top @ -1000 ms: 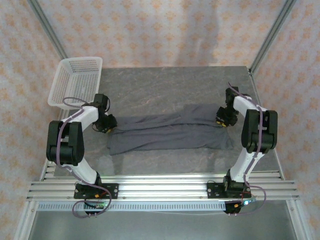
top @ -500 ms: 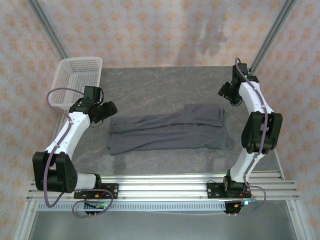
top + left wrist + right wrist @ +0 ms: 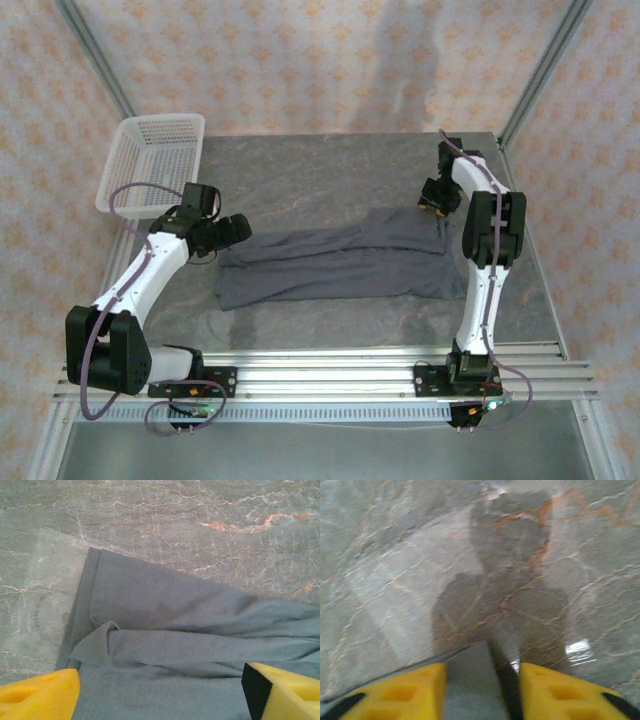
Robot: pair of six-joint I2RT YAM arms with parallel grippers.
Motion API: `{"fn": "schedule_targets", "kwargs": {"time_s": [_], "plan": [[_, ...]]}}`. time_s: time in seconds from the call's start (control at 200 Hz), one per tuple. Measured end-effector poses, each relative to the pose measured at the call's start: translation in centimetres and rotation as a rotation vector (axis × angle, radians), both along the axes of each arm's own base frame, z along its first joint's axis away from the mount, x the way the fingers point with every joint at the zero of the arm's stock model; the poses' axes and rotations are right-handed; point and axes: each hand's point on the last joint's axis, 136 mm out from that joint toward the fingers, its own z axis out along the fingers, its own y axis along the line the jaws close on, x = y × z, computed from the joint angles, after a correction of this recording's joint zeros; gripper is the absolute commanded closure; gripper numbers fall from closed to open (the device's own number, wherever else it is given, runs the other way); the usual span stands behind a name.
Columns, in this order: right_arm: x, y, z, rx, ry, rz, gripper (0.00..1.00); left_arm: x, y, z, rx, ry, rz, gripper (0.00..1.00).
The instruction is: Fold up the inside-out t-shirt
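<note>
Fingers (image 3: 37, 695) of my left gripper (image 3: 160, 692) stand wide apart and hold nothing. The inside-out t-shirt (image 3: 165, 630) lies flat right under them, its folded end reaching just ahead. My right gripper (image 3: 480, 690) is only part open, gripping nothing I can see. A shirt corner shows in its gap, with bare table (image 3: 395, 555) ahead.

Soft matt woven cloth t-shirt (image 3: 175, 630); smooth, faintly glossy, veined stone-look table (image 3: 150, 515); white plastic lattice basket (image 3: 150, 168).
</note>
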Motion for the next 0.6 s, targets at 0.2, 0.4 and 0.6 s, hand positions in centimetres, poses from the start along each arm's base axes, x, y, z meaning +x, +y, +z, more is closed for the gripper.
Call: {"fn": "schedule_targets", "kwargs": {"time_s": [0.2, 0.4, 0.6], "plan": [[-0.3, 1.6, 0.2, 0.069, 0.013, 0.003, 1.0, 0.0, 0.0, -0.5, 0.005, 0.016, 0.0, 0.15], [-0.9, 1.7, 4.4, 0.063, -0.074, 0.011, 1.0, 0.0, 0.1, -0.5, 0.008, 0.016, 0.002, 0.14], [-8.1, 1.9, 12.4, 0.083, -0.302, -0.043, 1.0, 0.0, 0.1, -0.5, 0.005, 0.016, 0.005, 0.15]]}}
